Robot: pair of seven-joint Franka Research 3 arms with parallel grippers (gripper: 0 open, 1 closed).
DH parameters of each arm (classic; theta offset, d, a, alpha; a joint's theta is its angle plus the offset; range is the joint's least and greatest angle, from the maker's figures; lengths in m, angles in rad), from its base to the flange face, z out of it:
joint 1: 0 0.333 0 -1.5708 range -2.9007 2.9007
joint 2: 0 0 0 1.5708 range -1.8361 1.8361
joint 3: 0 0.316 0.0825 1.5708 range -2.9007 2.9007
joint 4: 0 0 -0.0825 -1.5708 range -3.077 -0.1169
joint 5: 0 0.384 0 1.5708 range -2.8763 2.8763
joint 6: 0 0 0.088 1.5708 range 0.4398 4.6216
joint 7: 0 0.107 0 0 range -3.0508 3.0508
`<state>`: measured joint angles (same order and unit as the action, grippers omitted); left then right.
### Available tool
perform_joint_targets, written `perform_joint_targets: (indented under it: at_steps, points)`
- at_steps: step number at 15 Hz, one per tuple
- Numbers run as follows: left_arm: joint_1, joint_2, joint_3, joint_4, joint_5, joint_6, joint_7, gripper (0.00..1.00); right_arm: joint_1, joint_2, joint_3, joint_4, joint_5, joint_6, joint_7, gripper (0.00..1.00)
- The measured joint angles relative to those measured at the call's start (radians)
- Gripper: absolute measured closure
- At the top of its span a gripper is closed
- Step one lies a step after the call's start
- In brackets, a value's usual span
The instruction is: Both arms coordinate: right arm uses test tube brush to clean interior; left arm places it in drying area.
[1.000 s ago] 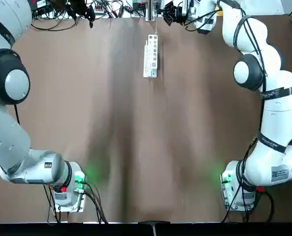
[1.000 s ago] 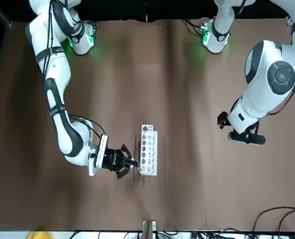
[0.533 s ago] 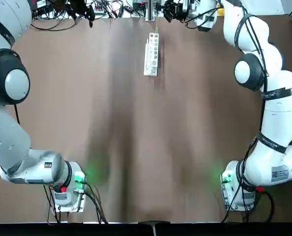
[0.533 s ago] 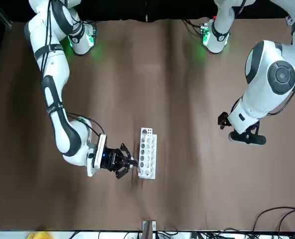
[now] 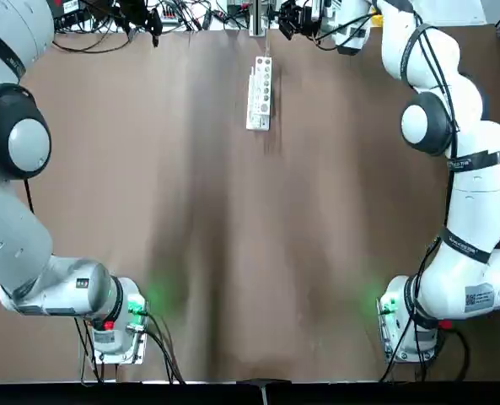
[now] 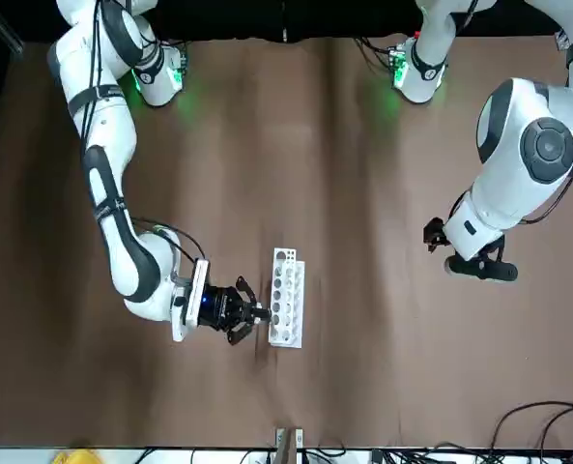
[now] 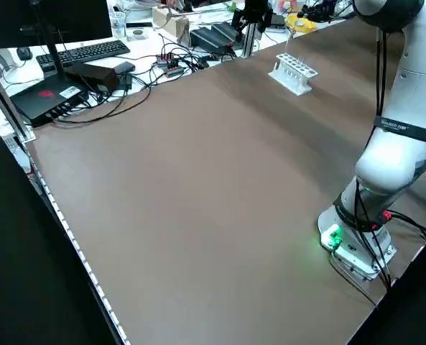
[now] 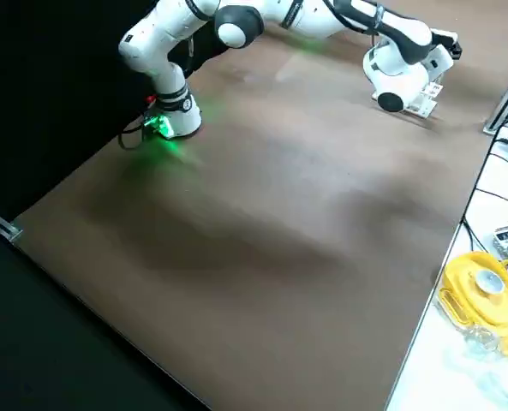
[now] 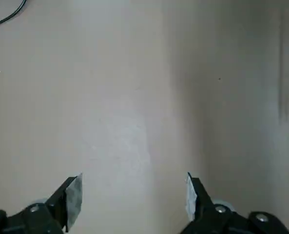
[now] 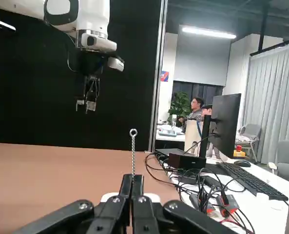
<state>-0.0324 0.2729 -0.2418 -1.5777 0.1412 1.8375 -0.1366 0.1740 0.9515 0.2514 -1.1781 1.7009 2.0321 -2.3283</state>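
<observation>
The cable-strapped right arm (image 6: 107, 193) reaches across to the far edge of the table. Its gripper (image 6: 258, 313) lies low beside the drying area (image 6: 286, 295), a narrow white rack (image 5: 260, 93) with a row of holes. In the right wrist view this gripper (image 10: 133, 187) is shut on the test tube brush (image 10: 133, 156), a thin wire with a small loop at its tip, sticking straight out. The smooth left arm (image 6: 518, 155) holds its gripper (image 9: 132, 195) open above bare tabletop, far from the rack; it also shows hanging in the distance as the left gripper (image 10: 88, 103).
Cables and electronics (image 5: 148, 15) line the far table edge, with a keyboard (image 7: 90, 50) and monitor beyond. A yellow object (image 8: 481, 287) lies off the table. Both arm bases (image 5: 115, 325) stand at the near edge. People (image 10: 199, 106) sit far off.
The rack shifted a little toward the far edge of the table, and the right gripper moved slightly beside it. The left arm has not moved.
</observation>
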Motion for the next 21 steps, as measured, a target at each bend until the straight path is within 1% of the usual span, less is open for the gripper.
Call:
perform_joint_targets:
  at_steps: [3,6,10,12,14,15,18,19,21]
  points:
    - [0.009,0.0,0.0,0.001,0.001,0.003,0.005,0.0,-0.003,-0.006,0.0,0.005,0.0,-0.001,0.006,0.96]
    - [0.008,0.002,0.0,0.0,0.001,0.003,0.019,0.0,-0.007,-0.031,0.0,0.008,0.0,-0.002,0.056,0.97]
    - [-0.003,0.057,-0.006,0.015,-0.011,0.036,0.07,0.0,-0.006,-0.061,0.002,0.008,0.0,-0.004,0.11,0.96]
    - [0.002,0.087,-0.004,0.038,-0.084,0.063,0.125,0.0,-0.006,-0.074,0.001,0.009,0.0,-0.005,0.154,0.96]
    - [0.004,0.109,-0.004,0.052,-0.135,0.124,0.252,0.0,-0.011,-0.09,-0.004,0.009,-0.008,-0.004,0.209,0.97]
    - [0.002,0.13,-0.006,0.056,-0.206,0.202,0.383,0.0,-0.029,-0.099,-0.009,0.009,-0.077,-0.001,0.28,0.98]
    - [0.002,0.18,-0.015,0.057,-0.419,0.32,0.589,0.0,-0.089,-0.1,-0.014,0.002,-0.225,-0.002,0.366,0.98]
    - [0.001,0.205,-0.022,0.057,-0.495,0.369,0.68,0.0,-0.111,-0.1,-0.015,-0.006,-0.269,-0.005,0.399,0.98]
    - [-0.001,0.263,-0.049,0.059,-0.639,0.482,0.871,0.0,-0.146,-0.098,-0.015,-0.035,-0.315,-0.006,0.485,0.98]
